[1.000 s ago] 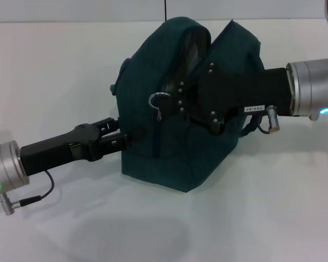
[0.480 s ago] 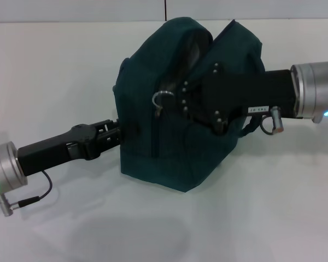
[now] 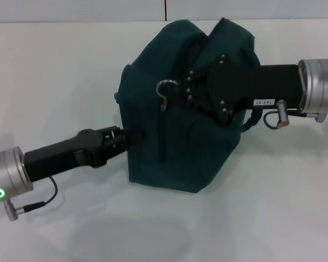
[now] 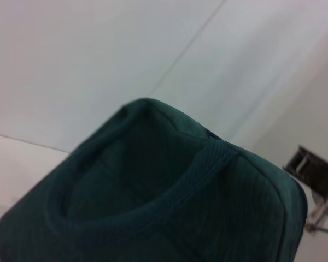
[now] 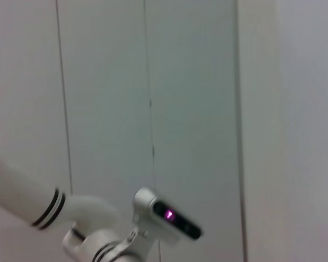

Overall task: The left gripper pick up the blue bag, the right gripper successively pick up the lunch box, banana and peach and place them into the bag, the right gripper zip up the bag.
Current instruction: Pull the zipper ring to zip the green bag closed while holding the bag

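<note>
The blue bag (image 3: 180,136) stands on the white counter (image 3: 54,71) between both arms, and the zipping step looks in hand: its ring pull (image 3: 164,90) sits just at the right end effector (image 3: 181,94), apparently pinched, though I cannot tell. The left end effector (image 3: 132,136), closing on the bag's near end, is about to steady it; next the pull needs drawing along the zipper.

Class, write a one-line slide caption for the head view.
Left gripper is closing on the blue bag at its end on the white table while the right gripper works at the zipper's ring pull.
</note>
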Available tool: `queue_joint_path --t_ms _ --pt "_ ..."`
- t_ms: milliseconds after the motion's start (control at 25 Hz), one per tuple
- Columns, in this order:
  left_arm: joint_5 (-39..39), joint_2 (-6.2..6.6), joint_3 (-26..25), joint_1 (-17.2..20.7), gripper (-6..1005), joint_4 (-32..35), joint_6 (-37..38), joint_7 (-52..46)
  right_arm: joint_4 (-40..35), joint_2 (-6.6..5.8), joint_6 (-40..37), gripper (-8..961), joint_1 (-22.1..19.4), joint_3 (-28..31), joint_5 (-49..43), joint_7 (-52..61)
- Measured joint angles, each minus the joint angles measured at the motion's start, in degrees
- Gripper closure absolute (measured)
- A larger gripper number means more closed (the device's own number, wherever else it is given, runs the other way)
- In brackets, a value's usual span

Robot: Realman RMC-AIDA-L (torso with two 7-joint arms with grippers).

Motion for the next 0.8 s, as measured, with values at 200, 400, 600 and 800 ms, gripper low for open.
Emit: queue_joint_path --t_ms 200,400,600,800 --pt "1.57 -0.30 0.13 0.07 760 0.01 0.18 2.54 0.04 -0.26 0.00 939 -0.57 0.79 1.61 2.52" --pt "2.62 -0.38 0.29 0.08 797 -0.01 0.31 2.92 2.07 -0.31 0.42 939 -0.78 3.14 1.60 5.19" --pt "2.76 -0.47 0.88 -0.06 817 -0.61 1.74 5.02 5.52 -0.32 0.51 939 -0.44 6.97 1.60 6.90" --pt "2.71 -0.46 0.94 0.05 822 -0.83 2.55 6.65 7.98 -0.32 -0.02 939 -0.43 9.76 1.98 7.26"
